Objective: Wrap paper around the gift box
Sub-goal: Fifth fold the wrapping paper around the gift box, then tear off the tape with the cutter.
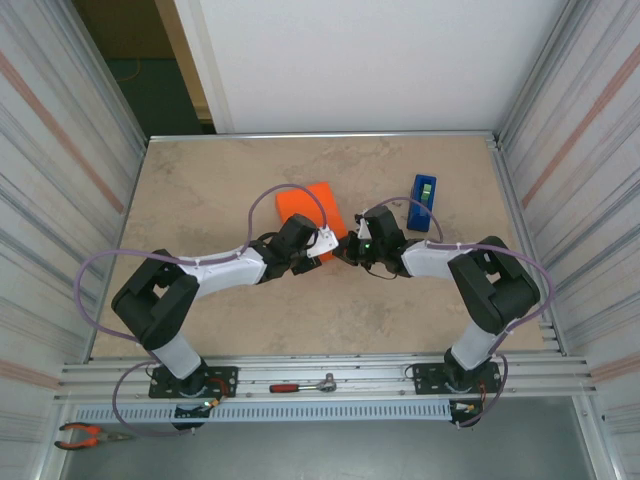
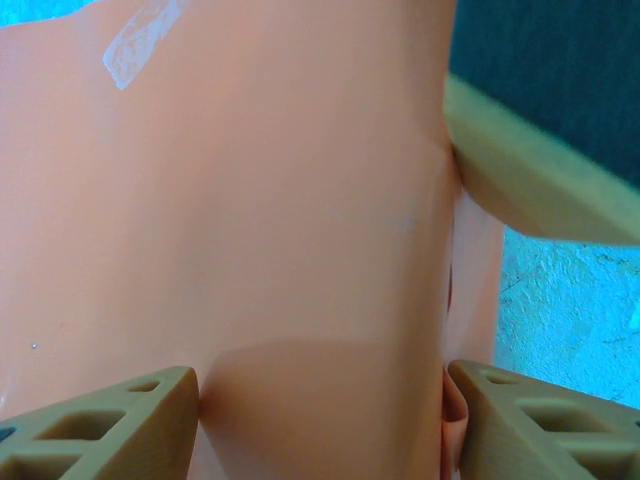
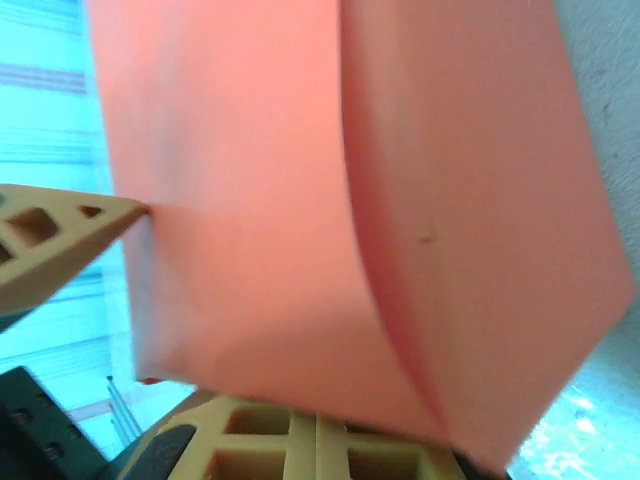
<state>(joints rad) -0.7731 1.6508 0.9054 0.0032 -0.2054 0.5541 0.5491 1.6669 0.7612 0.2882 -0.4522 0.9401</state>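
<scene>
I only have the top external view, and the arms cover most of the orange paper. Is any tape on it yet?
Observer: Yes, the left wrist view shows a strip of clear tape stuck on the paper.
Operator: Right gripper?
Observer: The right gripper is shut, fingers together at the paper's lower edge in its view.
Operator: Left one?
Observer: The left gripper has its fingers apart, paper between them; I cannot tell if it is clamped.

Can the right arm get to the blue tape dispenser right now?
Probably yes: the tape dispenser stands near the right claw with nothing between them. That claw is shut, so open first.
</scene>
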